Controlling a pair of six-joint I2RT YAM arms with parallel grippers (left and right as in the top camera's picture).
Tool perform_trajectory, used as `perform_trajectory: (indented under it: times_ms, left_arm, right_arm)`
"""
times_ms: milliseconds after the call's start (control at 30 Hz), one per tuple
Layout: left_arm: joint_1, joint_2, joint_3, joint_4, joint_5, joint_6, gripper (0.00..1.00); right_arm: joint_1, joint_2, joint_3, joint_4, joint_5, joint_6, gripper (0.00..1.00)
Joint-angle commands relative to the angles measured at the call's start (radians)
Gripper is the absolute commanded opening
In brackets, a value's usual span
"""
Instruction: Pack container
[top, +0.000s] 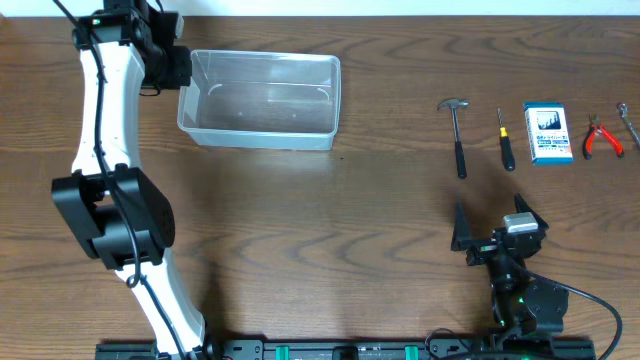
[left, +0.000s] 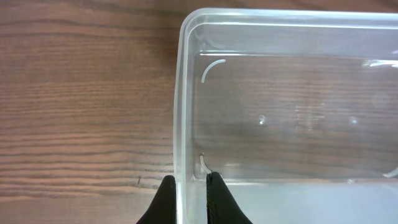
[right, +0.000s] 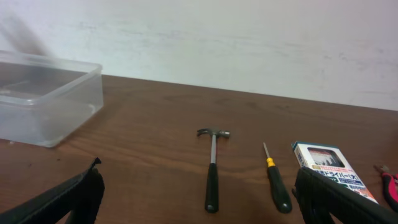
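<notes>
The left tool (left: 189, 200) is shut on nothing: both fingers stand above the short end wall of the container (left: 181, 93), pressed together close to a corner. Beyond the fingers the container's floor shows bare, so nothing is packed yet. The container rests upright on the table (top: 330, 230), extending away from the left tool toward the table's middle. The right tool (top: 490, 225) hovers, well apart from the container, its fingers spread wide and holding nothing; it is judged ready for a first pick. Ahead of it lie the hammer (right: 212, 174) and the screwdriver (right: 277, 186), both with handles pointing back toward the tool, which favours a grasp across a handle. To the right of these, as the tool faces them, lies the blue-and-white box (right: 326, 167), then the red-handled pliers (top: 602, 137). Farthest out, at the frame edge, a metal item (top: 628, 120) cannot be identified.
</notes>
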Motion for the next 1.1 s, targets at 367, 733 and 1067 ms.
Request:
perform_trajectory:
  times_ms: [367,733,1067]
  left_arm:
    - [0.005,0.006,0.002,0.016,-0.069,-0.008,0.74]
    - [0.006,0.042,-0.011,0.016,-0.069,-0.008,0.69]
    - [0.006,0.127,-0.025,0.029,-0.069,-0.008,0.73]
  right_arm:
    - [0.009,-0.005,-0.002,-0.004,0.002,-0.009,0.99]
    - [0.009,-0.005,-0.002,-0.004,0.002,-0.009,0.99]
    - [0.009,-0.005,-0.002,-0.004,0.002,-0.009,0.99]
